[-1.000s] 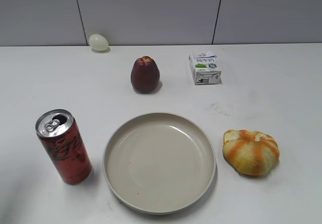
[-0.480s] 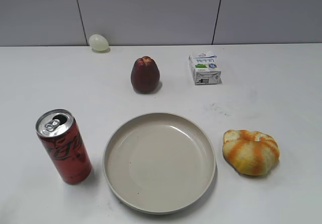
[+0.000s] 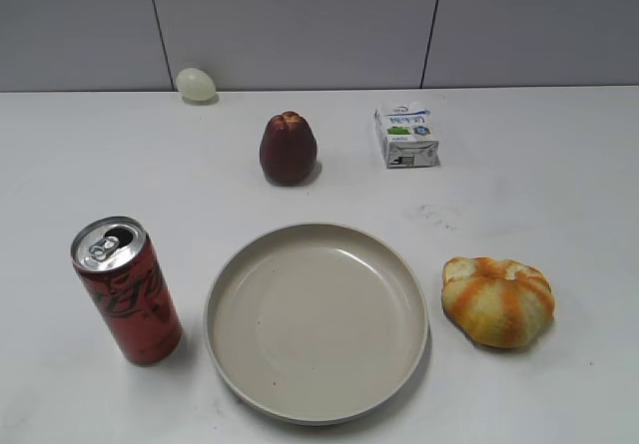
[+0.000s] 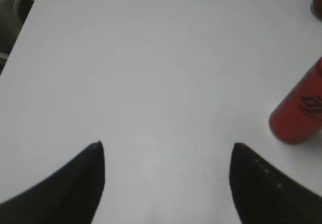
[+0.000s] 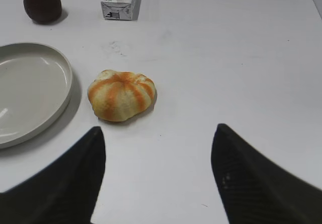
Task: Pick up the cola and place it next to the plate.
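The cola (image 3: 128,292), a tall slim red can with a silver pull-tab top, stands upright on the white table just left of the plate (image 3: 317,321), a large round beige dish at the front centre. No gripper shows in the exterior view. In the left wrist view my left gripper (image 4: 166,144) is open and empty over bare table, with the cola (image 4: 299,110) to its right at the frame edge. In the right wrist view my right gripper (image 5: 158,128) is open and empty, with the plate (image 5: 30,90) at its left.
A dark red fruit (image 3: 288,149) stands behind the plate. A small white carton (image 3: 406,135) lies at the back right. An orange-striped pumpkin-shaped thing (image 3: 498,300) sits right of the plate, ahead of my right gripper (image 5: 122,95). A pale egg-shaped thing (image 3: 196,84) rests by the back wall.
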